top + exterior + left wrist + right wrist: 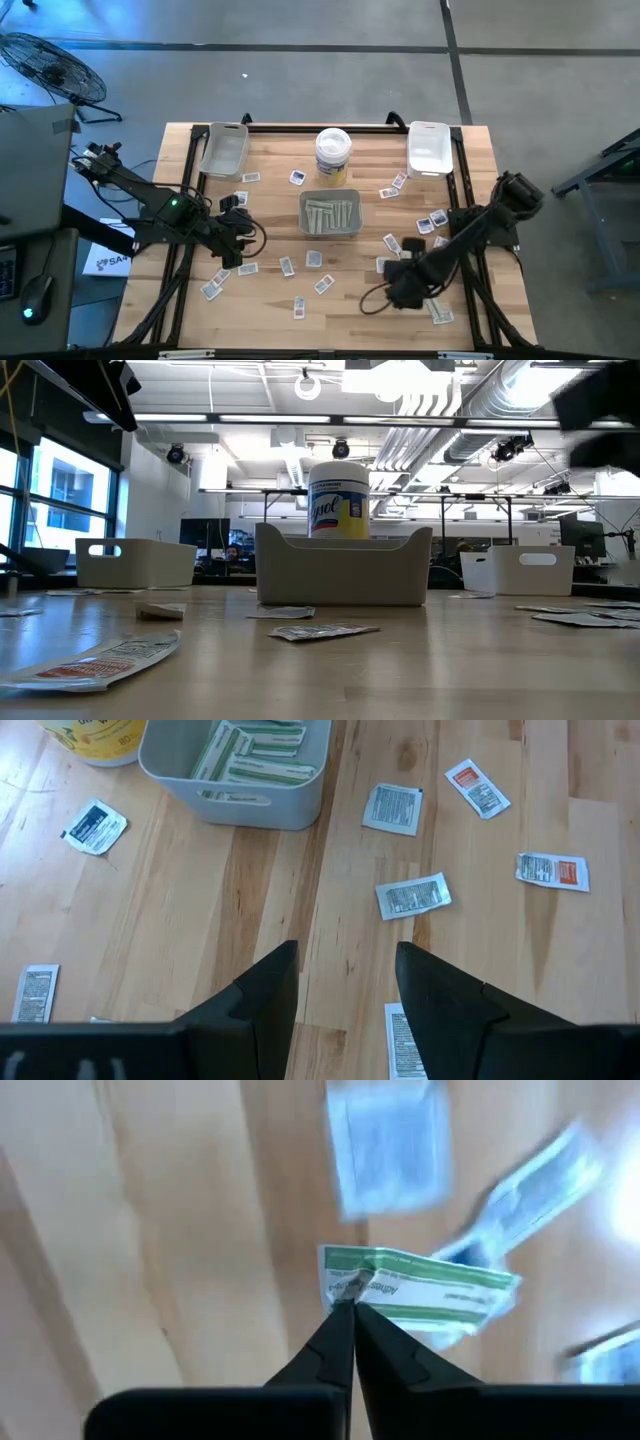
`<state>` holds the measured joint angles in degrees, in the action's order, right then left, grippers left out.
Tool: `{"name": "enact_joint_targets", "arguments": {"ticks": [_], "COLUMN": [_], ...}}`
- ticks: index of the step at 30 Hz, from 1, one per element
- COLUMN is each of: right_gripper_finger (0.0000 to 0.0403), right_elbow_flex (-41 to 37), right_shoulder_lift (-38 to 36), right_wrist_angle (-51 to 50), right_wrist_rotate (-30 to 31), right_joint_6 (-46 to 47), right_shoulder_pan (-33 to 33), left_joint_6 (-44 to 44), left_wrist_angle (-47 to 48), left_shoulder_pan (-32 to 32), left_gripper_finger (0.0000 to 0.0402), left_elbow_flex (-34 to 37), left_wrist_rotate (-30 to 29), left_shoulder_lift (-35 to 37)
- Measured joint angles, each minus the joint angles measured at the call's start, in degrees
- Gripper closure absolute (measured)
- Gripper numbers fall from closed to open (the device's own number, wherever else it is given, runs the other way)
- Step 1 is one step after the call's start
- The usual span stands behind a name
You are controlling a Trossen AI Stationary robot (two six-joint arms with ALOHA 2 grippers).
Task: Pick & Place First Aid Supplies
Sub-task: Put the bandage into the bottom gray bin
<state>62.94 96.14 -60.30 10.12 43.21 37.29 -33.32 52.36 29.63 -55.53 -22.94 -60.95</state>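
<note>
Your right gripper has pinched the end of a green-striped strip packet, with a square packet and other packets crowding just beside it. Your left gripper hangs partly open over bare wood near the grey tray of strips. The tub behind reads "Lysol".

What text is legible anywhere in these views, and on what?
"Lysol": yellow label of the white tub, standing behind the grey tray.
"SA": partial, on a white sheet on the floor left of the table; the rest is cut off.
Green-striped packet pinched in the right gripper: print is blurred, unreadable.
Loose packets near the left gripper: print too small to read.
</note>
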Motion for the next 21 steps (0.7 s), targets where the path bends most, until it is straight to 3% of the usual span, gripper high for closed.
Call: {"name": "enact_joint_targets", "arguments": {"ticks": [4,10,15,18,21], "right_gripper_finger": [0.0401,0.0401,0.0401,0.0402,0.04], "right_elbow_flex": [8.32,16.91,14.7,10.93,6.92], "right_shoulder_lift": [-0.02,-0.1,-0.06,0.79,1.62], "right_wrist_angle": [-3.96,2.99,18.64,22.97,24.62], "right_wrist_rotate": [9.29,18.55,8.15,2.49,1.07], "right_joint_6": [-13.96,-36.74,-52.73,-54.95,-52.92], "right_shoulder_pan": [-5.76,-15.54,-24.48,-29.19,-32.96], "left_joint_6": [0.0,0.0,-0.02,0.0,0.0], "left_wrist_angle": [0.0,0.0,0.0,0.0,0.0], "left_shoulder_pan": [0.0,0.02,0.0,0.0,0.0], "left_gripper_finger": [0.0236,0.0236,0.0236,0.0236,0.0236], "left_elbow_flex": [0.0,0.0,0.0,0.0,0.0], "left_wrist_rotate": [0.0,0.0,0.0,0.0,0.0], "left_shoulder_lift": [0.0,0.0,0.0,0.0,0.0]}}
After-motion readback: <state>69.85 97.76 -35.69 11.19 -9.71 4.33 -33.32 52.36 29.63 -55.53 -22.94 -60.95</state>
